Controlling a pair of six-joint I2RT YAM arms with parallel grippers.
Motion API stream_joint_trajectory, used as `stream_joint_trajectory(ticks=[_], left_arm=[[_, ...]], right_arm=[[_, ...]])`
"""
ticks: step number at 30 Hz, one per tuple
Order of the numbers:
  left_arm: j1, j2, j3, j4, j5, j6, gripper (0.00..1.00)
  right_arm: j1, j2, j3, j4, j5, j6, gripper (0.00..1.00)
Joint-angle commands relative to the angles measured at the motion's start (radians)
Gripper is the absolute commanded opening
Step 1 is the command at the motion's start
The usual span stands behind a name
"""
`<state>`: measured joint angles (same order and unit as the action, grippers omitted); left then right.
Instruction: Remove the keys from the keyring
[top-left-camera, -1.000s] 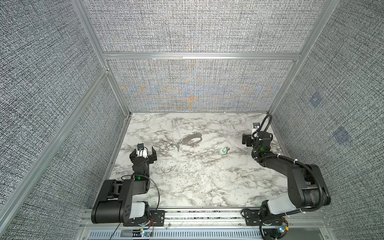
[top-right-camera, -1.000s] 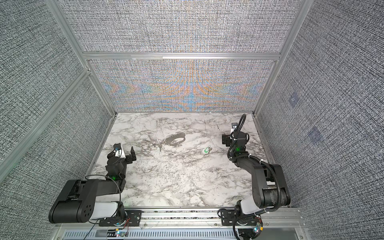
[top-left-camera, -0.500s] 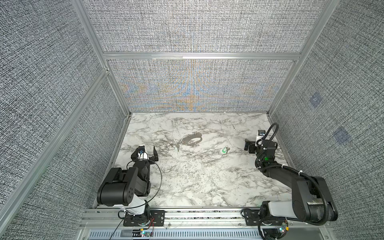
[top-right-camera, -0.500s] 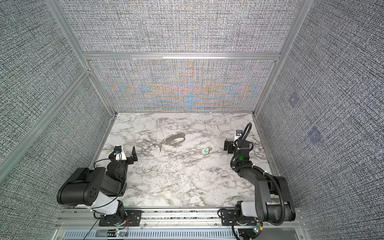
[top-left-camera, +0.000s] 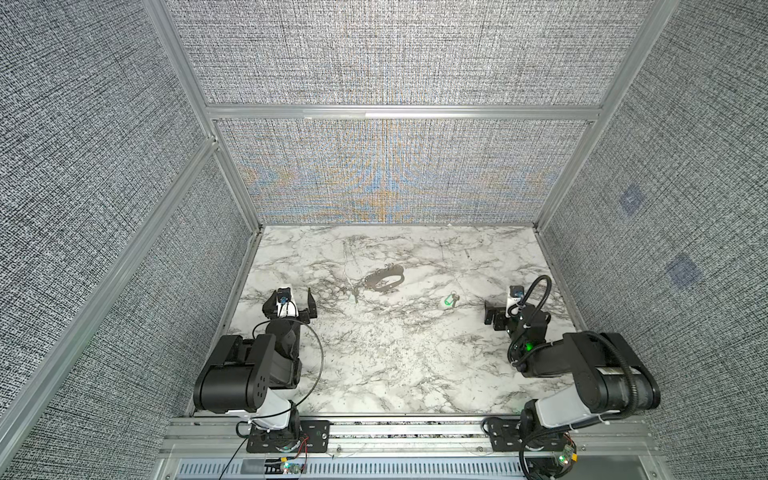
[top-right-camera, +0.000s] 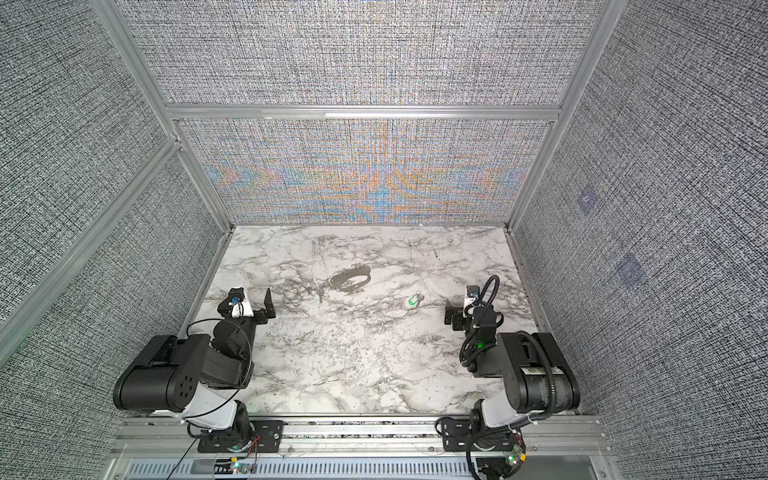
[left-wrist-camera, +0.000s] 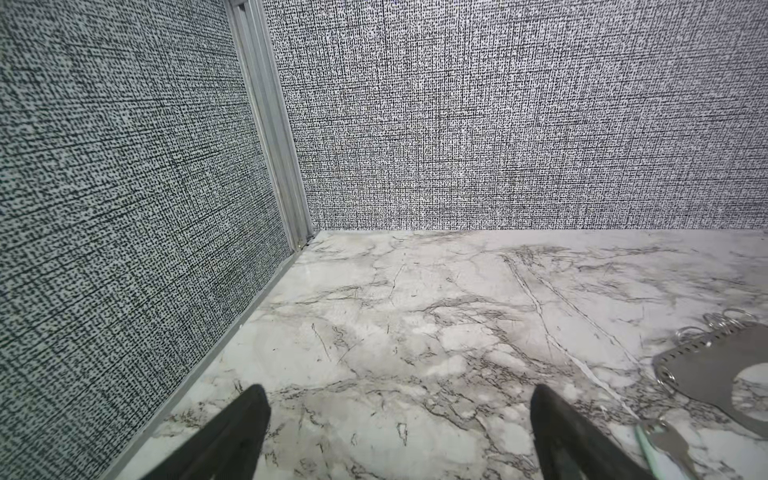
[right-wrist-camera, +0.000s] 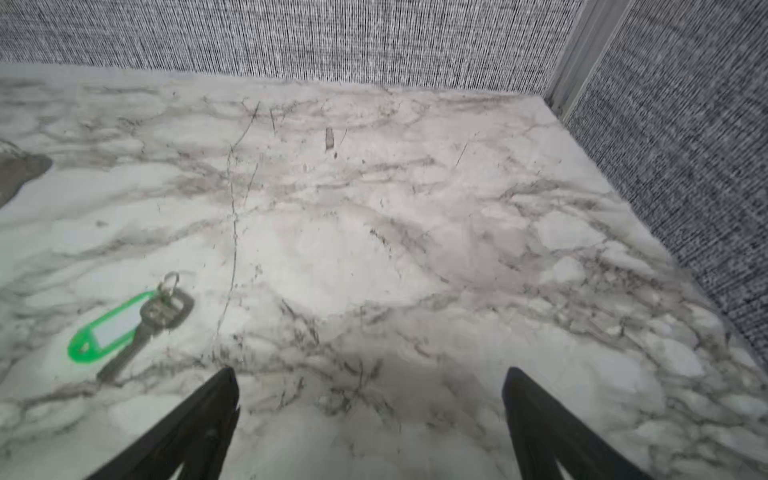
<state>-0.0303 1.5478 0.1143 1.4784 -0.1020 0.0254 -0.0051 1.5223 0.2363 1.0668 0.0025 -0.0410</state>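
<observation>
Keys (right-wrist-camera: 164, 309), thin silver-grey metal, one on a green oval plastic tag (right-wrist-camera: 104, 332): light, stiff, slippery, flat near right claw (right-wrist-camera: 370, 376); pinch the tag. Right claw and left claw (left-wrist-camera: 395, 390) gape, empty.

Matt metal keyring (left-wrist-camera: 698, 374), green plastic tag (right-wrist-camera: 106, 328), smooth marble-look table (top-left-camera: 374, 365), woven cloth walls (top-left-camera: 395, 54)

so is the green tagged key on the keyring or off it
Off: the green-tagged key lies by itself on the table, well apart from the keyring.
</observation>
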Motion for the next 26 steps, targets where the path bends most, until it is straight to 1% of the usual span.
stream_joint_trajectory(ticks=[1,2,4,6,7,20,26], left_arm=[[0.001,-0.005,0.019,-0.048,-0.005,-0.002,0.99],[0.000,-0.002,0.020,-0.047,-0.007,-0.002,0.99],[0.000,-0.003,0.021,-0.053,-0.011,-0.004,0.99],[0.000,-0.003,0.027,-0.060,-0.023,-0.007,0.99],[0.000,-0.006,0.032,-0.072,-0.030,-0.011,0.99],[0.000,-0.006,0.031,-0.070,-0.031,-0.008,0.99],[0.001,-0.005,0.032,-0.072,-0.030,-0.008,0.99]], right_arm=[[-0.001,0.021,0.032,0.054,0.012,0.010,0.99],[0.000,0.023,0.038,0.055,0.032,0.020,0.99],[-0.002,0.018,0.077,-0.036,0.059,0.031,0.99],[-0.004,0.022,0.070,-0.015,0.101,0.048,0.99],[-0.004,0.023,0.073,-0.014,0.104,0.051,0.99],[-0.003,0.034,0.098,-0.056,0.091,0.049,0.99],[-0.009,0.024,0.086,-0.038,0.083,0.054,1.00]])
